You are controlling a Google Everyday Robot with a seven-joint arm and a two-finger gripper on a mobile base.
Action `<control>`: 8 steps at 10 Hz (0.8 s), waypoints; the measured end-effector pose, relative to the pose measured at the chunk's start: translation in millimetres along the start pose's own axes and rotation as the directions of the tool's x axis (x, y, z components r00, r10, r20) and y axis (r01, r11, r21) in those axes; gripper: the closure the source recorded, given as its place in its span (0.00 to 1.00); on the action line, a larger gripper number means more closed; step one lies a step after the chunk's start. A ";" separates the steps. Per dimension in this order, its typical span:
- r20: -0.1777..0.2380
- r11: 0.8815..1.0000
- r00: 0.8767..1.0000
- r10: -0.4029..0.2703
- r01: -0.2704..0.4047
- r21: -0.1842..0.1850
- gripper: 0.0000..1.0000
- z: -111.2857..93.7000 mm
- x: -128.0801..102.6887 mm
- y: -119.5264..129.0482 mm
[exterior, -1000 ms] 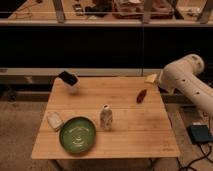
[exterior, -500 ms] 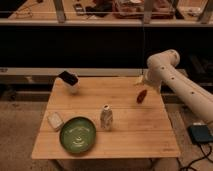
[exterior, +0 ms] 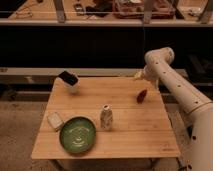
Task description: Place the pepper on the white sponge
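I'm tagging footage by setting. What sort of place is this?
Probably a robotics lab: a wooden table, cluttered shelving behind, and the gripper hovering by the table's far edge, behind the pepper.

The hand (exterior: pixel 138 75) hovers empty, fingers apart, over the far right edge of the bench (exterior: pixel 135 135), near the pepper (exterior: pixel 142 95). The sponge (exterior: pixel 54 120) lies at the left edge beside a green plate (exterior: pixel 78 134). A bottle (exterior: pixel 106 117) stands mid-bench.

tool (exterior: pixel 137 76) over far table (exterior: pixel 131 136) edge, bottle (exterior: pixel 106 118) central
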 end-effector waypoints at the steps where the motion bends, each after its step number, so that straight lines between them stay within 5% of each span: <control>1: 0.016 1.000 1.000 0.009 -0.009 0.006 0.20 8.8 -1.7 0.1; 8: 0.085 0.996 0.995 0.045 -0.039 -0.075 0.20 76.9 -15.4 28.7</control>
